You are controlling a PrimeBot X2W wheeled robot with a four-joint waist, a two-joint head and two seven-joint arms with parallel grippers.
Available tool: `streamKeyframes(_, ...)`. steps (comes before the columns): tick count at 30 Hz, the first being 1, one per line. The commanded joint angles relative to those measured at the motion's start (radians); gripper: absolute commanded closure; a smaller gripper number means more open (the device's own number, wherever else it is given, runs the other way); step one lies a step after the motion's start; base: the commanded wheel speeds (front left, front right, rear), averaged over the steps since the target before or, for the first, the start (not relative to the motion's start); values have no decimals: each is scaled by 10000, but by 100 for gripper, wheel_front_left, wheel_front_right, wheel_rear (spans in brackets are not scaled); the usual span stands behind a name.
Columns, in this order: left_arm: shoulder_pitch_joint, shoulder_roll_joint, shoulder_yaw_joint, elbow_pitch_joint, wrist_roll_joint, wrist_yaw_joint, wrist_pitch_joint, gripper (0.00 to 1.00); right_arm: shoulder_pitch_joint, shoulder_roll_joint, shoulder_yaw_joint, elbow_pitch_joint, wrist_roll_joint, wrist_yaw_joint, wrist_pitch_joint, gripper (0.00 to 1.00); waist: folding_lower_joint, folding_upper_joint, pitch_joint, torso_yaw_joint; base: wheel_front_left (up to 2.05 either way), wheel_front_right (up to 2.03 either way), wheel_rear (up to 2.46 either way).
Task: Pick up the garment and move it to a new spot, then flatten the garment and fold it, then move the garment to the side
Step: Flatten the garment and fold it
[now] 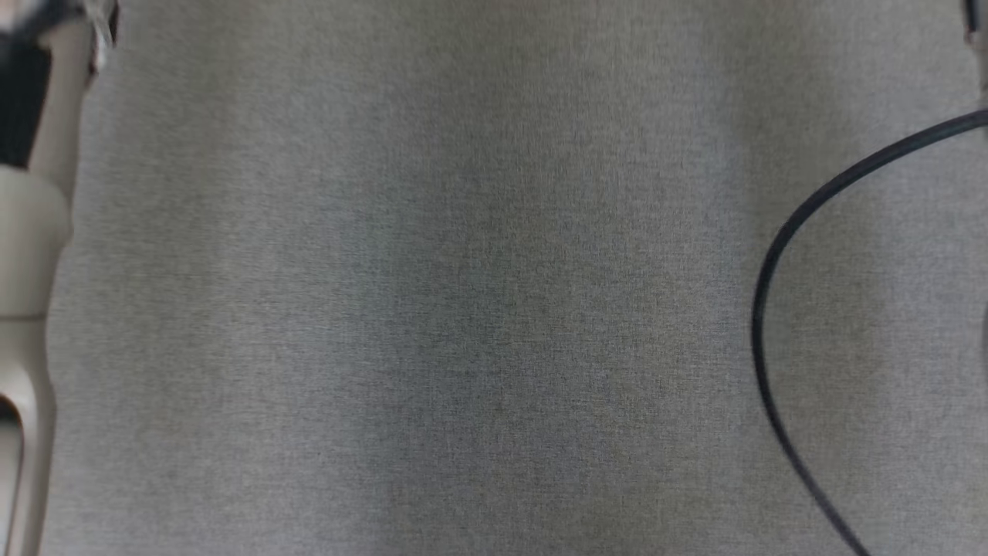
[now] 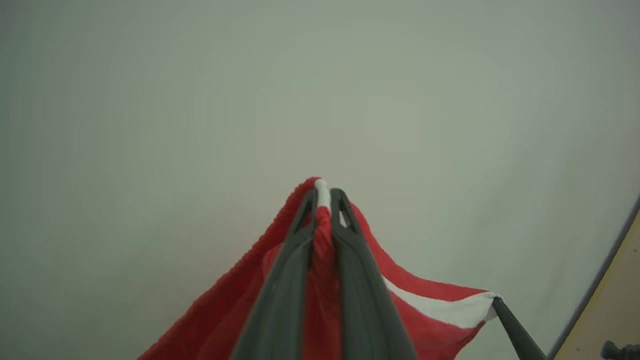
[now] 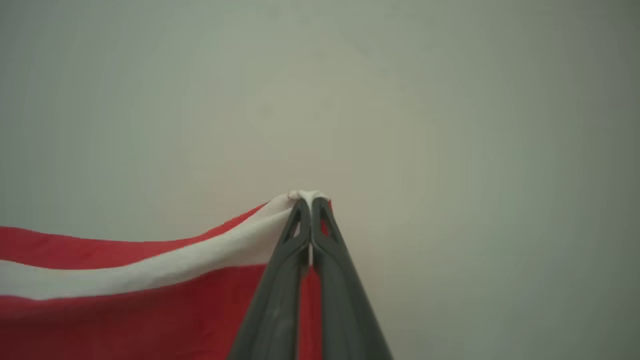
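Note:
The garment is red cloth with a white stripe. In the left wrist view my left gripper is shut on a bunched red edge of it, cloth pinched between the two dark fingers. From there the cloth stretches right to the tip of my right gripper, which pinches the white-striped corner. In the right wrist view my right gripper is shut on that white edge, and the garment hangs away to the left. The garment is held up above the grey surface. In the head view the garment is out of view.
A pale forearm runs along the left edge of the head view over the grey fabric surface. A black cable curves across its right side. The pale backdrop's dark edge and a tan panel beyond show at lower right of the left wrist view.

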Motion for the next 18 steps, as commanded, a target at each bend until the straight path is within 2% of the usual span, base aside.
streamKeyframes(1, 345, 167, -24, -89, -269, 1, -56, 100, 228, 43, 97, -108, 115, -10, -6, 100, -4, -2, 727, -336, 0, 0, 0)
streamKeyframes(4, 1401, 333, -419, -623, -1214, -2, -40, 100, 1036, -57, 655, -434, 599, -10, -6, 100, -4, -2, 846, -423, 0, 0, 0)
streamKeyframes(6, 2193, 661, -728, -1089, -1824, -2, 15, 100, 1781, -220, 1102, -826, 1149, -10, -8, 100, -4, -2, 815, -485, 0, 0, 0)
streamKeyframes(10, 3930, 1190, -1292, -2043, -2619, -1, 2, 100, 3748, -969, 2304, -1694, 2598, -10, -6, 100, -4, -2, 648, -477, 0, 0, 0)
streamKeyframes(13, 5007, 1527, -1592, -2665, -2867, -3, -59, 100, 5133, -1795, 3012, -2471, 3816, -10, -8, 100, -4, -2, 451, -443, 0, 0, 0)
streamKeyframes(15, 5902, 1536, -1581, -2913, -3091, -1, -86, 100, 6228, -2228, 3480, -2982, 4629, -10, -6, 100, -4, -2, 159, -386, 0, 0, 0)
streamKeyframes(17, 6799, 1335, -942, -3060, -3336, 0, -89, 100, 7079, -2651, 3947, -3510, 5163, -10, -8, 100, -4, -2, -109, -359, 0, 0, 0)
streamKeyframes(18, 7228, 1273, -689, -3096, -3126, 3, -88, 100, 7422, -2825, 4109, -3754, 5354, -10, -6, 100, -4, -2, -268, -356, 0, 0, 0)
